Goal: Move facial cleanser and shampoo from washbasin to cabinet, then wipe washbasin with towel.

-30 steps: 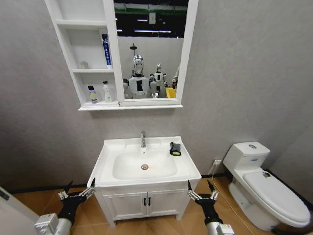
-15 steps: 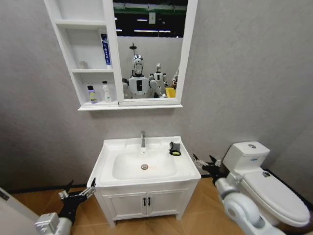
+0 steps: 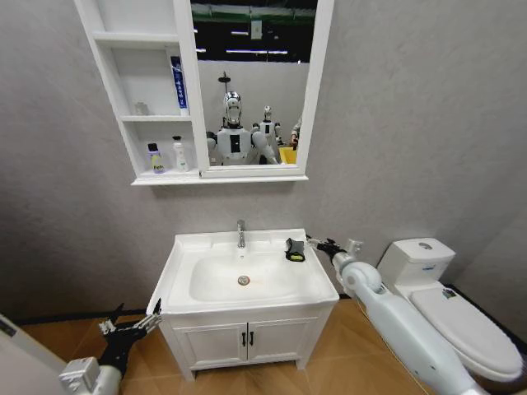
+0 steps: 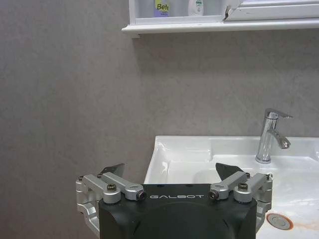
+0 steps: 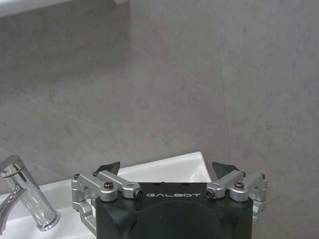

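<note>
Right gripper [image 3: 329, 245] is now raised beside towel [image 3: 295, 250] on washbasin [image 3: 185, 247], jaws spread; left gripper [image 3: 130, 322] is kept low, jaws spread.

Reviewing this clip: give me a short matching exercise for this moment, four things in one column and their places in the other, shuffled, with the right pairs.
1. towel
2. right gripper
3. left gripper
4. two bottles

A. low, beside the vanity's left front corner
B. bottom shelf of the cabinet
C. back right rim of the washbasin
D. open, by the washbasin's right edge near the towel

Pairs: 1-C, 2-D, 3-A, 4-B
</note>
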{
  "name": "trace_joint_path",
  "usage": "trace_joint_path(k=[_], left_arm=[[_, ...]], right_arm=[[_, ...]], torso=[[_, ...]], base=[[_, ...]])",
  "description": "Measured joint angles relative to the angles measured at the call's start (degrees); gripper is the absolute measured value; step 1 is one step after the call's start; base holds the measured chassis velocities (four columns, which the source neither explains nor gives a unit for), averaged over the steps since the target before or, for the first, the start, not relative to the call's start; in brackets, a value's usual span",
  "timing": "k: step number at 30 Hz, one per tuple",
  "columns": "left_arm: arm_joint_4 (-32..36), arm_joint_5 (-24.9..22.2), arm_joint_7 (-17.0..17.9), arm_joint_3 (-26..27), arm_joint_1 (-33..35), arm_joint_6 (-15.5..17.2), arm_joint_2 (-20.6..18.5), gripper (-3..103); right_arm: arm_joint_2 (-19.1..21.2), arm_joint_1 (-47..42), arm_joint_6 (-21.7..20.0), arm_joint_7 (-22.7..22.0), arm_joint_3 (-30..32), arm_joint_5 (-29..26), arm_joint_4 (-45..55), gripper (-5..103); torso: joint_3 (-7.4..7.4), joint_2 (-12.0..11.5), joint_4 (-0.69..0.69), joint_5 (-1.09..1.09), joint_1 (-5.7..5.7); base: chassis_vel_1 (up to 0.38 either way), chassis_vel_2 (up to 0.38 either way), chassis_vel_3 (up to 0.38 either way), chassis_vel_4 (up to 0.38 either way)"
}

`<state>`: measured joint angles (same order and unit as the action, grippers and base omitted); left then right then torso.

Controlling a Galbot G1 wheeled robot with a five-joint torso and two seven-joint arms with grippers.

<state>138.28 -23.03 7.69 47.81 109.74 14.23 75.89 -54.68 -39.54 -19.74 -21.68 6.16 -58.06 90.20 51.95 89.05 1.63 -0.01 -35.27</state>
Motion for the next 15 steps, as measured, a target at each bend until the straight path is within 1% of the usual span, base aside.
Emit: trace_joint_path(k=[1, 2, 5, 6, 9, 10, 12, 13, 15], left_arm=[[-0.01, 0.0, 0.0, 0.0, 0.0, 0.0, -0.01, 100], [-0.01, 0.0, 0.0, 0.0, 0.0, 0.0, -0.01, 100], [-0.02, -0.01, 0.01, 0.0, 0.0, 0.0, -0.02, 100], [-0.02, -0.01, 0.01, 0.0, 0.0, 0.0, -0.02, 100], [-0.03, -0.01, 0.01, 0.0, 0.0, 0.0, -0.03, 100], [-0.03, -0.01, 0.01, 0.0, 0.0, 0.0, -0.03, 100], [-0.03, -0.01, 0.03, 0.0, 0.0, 0.0, -0.04, 100], [-0.03, -0.01, 0.03, 0.0, 0.0, 0.0, -0.04, 100], [-0.03, -0.01, 0.04, 0.0, 0.0, 0.01, -0.04, 100]], right_arm=[[-0.95, 1.57, -0.26, -0.18, -1.22, 0.06, -2.12, 100], [-0.95, 1.57, -0.26, -0.18, -1.22, 0.06, -2.12, 100], [-3.42, 4.95, -1.35, -0.49, -3.8, -0.19, -7.63, 100], [-3.42, 4.95, -1.35, -0.49, -3.8, -0.19, -7.63, 100], [-6.03, 7.72, -2.31, 0.01, -5.91, -0.03, -12.8, 100], [-6.03, 7.72, -2.31, 0.01, -5.91, -0.03, -12.8, 100], [-8.99, 10.19, -3.5, 0.53, -7.72, 0.42, -18.12, 100], [-8.99, 10.19, -3.5, 0.53, -7.72, 0.42, -18.12, 100], [-11.68, 11.89, -3.65, 0.91, -8.73, 1.19, -22.89, 100]], torso=[[0.0, 0.0, 0.01, 0.0, 0.0], [0.0, 0.0, 0.01, 0.0, 0.0], [0.0, 0.0, 0.02, 0.0, 0.01], [0.0, 0.0, 0.02, 0.0, 0.01], [-0.01, 0.0, 0.02, 0.0, 0.01], [-0.01, 0.0, 0.02, 0.0, 0.01], [0.0, 0.0, 0.01, -0.01, 0.01], [0.0, 0.0, 0.01, -0.01, 0.01], [0.0, 0.0, 0.01, 0.01, 0.01]], base=[[0.0, 0.0, 0.0, 0.0], [0.0, 0.0, 0.0, 0.0], [0.0, 0.0, 0.0, 0.0], [0.0, 0.0, 0.0, 0.0], [0.0, 0.0, 0.0, 0.0], [0.0, 0.0, 0.0, 0.0], [0.0, 0.0, 0.0, 0.0], [0.0, 0.0, 0.0, 0.0], [0.0, 0.0, 0.0, 0.0]])
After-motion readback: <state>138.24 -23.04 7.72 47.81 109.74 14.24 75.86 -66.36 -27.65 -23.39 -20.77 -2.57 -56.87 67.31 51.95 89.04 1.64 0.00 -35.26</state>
